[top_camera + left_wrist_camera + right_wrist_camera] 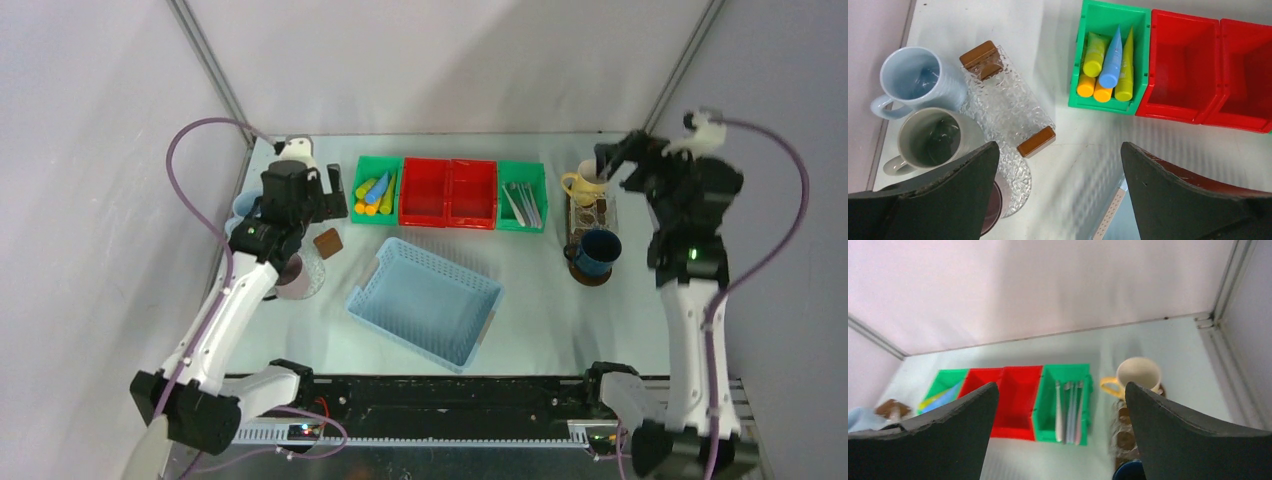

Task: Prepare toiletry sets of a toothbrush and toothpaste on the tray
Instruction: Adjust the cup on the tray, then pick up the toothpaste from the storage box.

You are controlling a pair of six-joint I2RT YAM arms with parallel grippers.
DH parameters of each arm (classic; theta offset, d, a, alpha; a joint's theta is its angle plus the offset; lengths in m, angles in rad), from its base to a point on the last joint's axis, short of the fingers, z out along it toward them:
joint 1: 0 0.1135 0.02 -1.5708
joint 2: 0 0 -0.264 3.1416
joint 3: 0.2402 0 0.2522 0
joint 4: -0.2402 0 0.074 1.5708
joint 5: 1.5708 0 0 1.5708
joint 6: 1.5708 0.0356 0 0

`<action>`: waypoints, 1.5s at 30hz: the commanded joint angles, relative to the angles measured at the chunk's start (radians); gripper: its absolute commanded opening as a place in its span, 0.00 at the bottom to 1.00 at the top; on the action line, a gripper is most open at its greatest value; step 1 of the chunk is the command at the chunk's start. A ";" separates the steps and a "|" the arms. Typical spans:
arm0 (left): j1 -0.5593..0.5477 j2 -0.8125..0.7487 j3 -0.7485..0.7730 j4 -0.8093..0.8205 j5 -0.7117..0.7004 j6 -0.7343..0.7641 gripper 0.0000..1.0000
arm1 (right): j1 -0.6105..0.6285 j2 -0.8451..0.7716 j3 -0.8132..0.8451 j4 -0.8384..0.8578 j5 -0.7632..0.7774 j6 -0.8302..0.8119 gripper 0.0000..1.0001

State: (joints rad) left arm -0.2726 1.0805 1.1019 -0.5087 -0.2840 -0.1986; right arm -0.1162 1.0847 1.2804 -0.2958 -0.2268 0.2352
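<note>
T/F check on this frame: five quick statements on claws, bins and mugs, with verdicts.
1. The left claw and the right claw are both open and empty. True.
2. The tubes lie in a red bin. False: they lie in the left green bin; the red bins are empty.
3. The toothbrushes lie in the right green bin. True.
4. The cream mug holds a toothbrush. False: it looks empty.
5. The dark blue mug stands in the blue basket. False: it stands outside it on the right, near the cream mug; the basket holds nothing.
</note>
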 commanded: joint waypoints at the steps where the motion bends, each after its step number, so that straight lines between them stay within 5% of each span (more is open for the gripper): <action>1: 0.001 0.083 0.115 -0.056 0.040 -0.021 0.98 | -0.035 -0.207 -0.280 0.302 -0.116 0.269 0.99; 11: -0.005 0.406 0.364 -0.123 0.062 0.022 0.99 | 0.126 -0.353 -0.316 0.051 0.114 0.140 0.99; 26: -0.026 0.827 0.688 -0.249 0.056 0.121 0.78 | 0.265 -0.423 -0.354 -0.084 0.299 0.075 1.00; 35: -0.040 0.948 0.794 -0.282 0.128 0.123 0.58 | 0.307 -0.414 -0.358 -0.094 0.373 0.046 0.99; 45: -0.056 1.028 0.805 -0.299 0.191 0.105 0.48 | 0.320 -0.430 -0.358 -0.089 0.413 0.016 0.99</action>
State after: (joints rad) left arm -0.3225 2.0666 1.8549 -0.7837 -0.1238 -0.0956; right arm 0.1970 0.6693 0.9241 -0.3954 0.1421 0.2790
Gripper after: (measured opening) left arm 0.502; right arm 0.992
